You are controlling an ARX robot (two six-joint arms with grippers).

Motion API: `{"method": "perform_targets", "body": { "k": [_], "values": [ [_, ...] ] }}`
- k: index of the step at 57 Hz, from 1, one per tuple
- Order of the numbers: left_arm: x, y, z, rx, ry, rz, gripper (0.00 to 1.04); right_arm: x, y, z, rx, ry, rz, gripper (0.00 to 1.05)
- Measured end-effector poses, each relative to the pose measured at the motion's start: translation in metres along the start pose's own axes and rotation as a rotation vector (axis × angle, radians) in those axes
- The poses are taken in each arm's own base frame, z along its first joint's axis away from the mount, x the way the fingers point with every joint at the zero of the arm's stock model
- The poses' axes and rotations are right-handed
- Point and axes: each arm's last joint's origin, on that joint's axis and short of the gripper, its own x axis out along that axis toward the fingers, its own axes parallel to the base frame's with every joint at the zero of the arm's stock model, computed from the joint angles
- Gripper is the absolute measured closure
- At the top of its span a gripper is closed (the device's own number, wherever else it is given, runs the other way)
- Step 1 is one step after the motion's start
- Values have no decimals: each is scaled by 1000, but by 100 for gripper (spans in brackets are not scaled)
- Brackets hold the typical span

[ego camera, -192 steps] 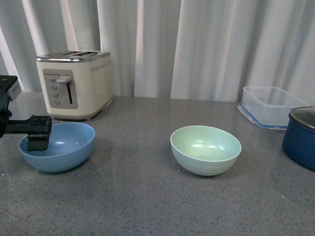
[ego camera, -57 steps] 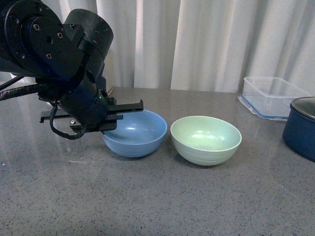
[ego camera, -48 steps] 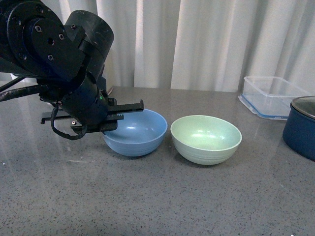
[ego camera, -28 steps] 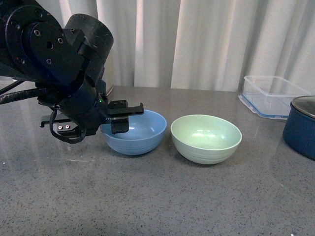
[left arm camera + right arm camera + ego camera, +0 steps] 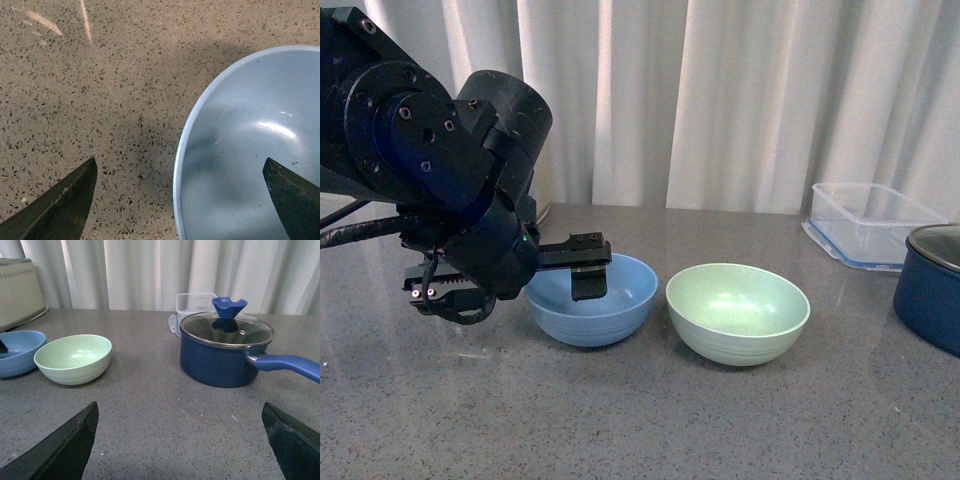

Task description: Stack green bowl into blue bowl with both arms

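While left hand (image 5: 180, 165) gapes wide astride blue bowl (image 5: 590, 315) rim, green bowl (image 5: 737, 312) just beside; right hand (image 5: 180, 407) wide.

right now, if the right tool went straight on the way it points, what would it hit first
Most likely the dark blue pot: it stands about in line with the open right tool, a little off centre. Depth is hard to judge. The green bowl sits off to one side.
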Motion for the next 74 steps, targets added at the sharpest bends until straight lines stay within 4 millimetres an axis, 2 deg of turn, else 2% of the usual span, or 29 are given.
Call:
{"method": "perform_targets", "body": {
  "k": [5,8,11,17,21,27,36,50,67,74],
  "values": [
    [1,0,-1,14,-16,3,8,0,0,0,0,0,0,10],
    [1,7,-9,49,-249,-29,20,0,0,0,0,0,0,10],
    [-4,15,-18,74,-374,-55,27,0,0,0,0,0,0,10],
    [-28,37,-39,97,-579,-79,43,0,0,0,0,0,0,10],
    [-52,53,-47,92,-682,-81,56,0,0,0,0,0,0,10],
    [-79,73,-61,93,-731,-70,73,0,0,0,0,0,0,10],
    [-99,93,-94,109,-688,-63,100,0,0,0,0,0,0,10],
    [-135,119,-140,116,-684,-62,101,0,0,0,0,0,0,10],
    [-166,139,-162,113,-689,-59,101,0,0,0,0,0,0,10],
    [-178,141,-172,114,-689,-61,101,0,0,0,0,0,0,10]
  ]
}}
